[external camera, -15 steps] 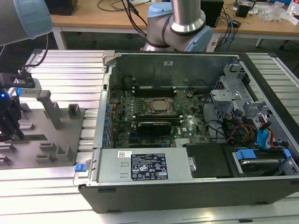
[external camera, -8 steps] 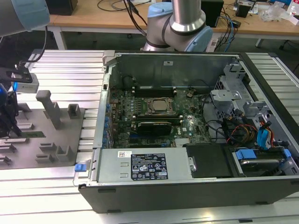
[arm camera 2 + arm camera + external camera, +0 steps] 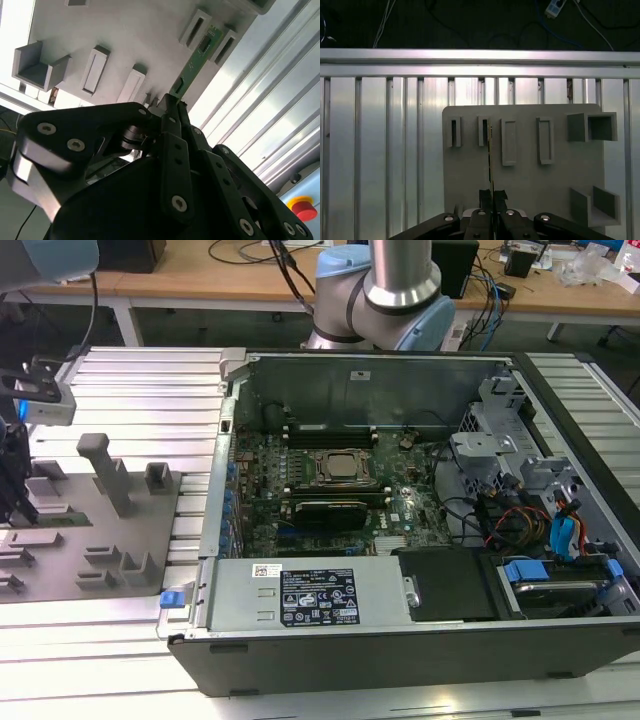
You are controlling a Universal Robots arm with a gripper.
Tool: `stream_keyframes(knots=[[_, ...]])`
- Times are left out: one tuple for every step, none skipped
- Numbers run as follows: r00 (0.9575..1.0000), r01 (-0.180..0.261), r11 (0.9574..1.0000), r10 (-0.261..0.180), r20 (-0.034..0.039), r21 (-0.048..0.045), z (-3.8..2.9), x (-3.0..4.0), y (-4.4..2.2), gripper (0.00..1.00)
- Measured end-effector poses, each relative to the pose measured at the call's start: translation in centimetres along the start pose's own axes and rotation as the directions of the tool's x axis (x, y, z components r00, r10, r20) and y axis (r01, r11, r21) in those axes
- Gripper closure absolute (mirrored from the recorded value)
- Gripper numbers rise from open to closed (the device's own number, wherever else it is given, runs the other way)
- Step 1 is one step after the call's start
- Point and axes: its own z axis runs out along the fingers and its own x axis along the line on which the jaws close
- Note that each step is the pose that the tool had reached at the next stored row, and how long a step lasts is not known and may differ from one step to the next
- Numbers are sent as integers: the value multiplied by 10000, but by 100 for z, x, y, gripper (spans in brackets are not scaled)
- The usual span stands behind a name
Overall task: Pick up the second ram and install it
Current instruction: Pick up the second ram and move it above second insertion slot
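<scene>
Pincer (image 3: 492, 193) clenches the top edge of the second ram (image 3: 194, 61), which hangs in the air above the slot blocks of the grey tray (image 3: 540, 190) on the ribbed worktop (image 3: 380, 150) (light, stiff, likely fragile; safest gripped by its bare long edge).

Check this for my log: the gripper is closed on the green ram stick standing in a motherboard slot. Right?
No. The gripper is closed on the second ram, but it is held above the grey holder tray, not in a motherboard slot; the first wrist view shows this.
</scene>
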Motion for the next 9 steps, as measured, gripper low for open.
stream_keyframes(knots=[[10000,0,10000,0,-1,0,-13,0,1,87],[10000,0,10000,0,-1,-1,-34,-1,2,87],[10000,0,10000,0,0,0,-68,-2,3,87],[10000,0,10000,0,0,0,-81,-2,3,87],[10000,0,10000,0,0,0,-96,-3,4,87],[10000,0,10000,0,0,0,-124,-4,5,87],[10000,0,10000,0,0,0,-154,-5,7,87],[10000,0,10000,0,-1,0,-180,-6,8,87],[10000,-1,10000,1,-1,-1,-204,-7,9,87]])
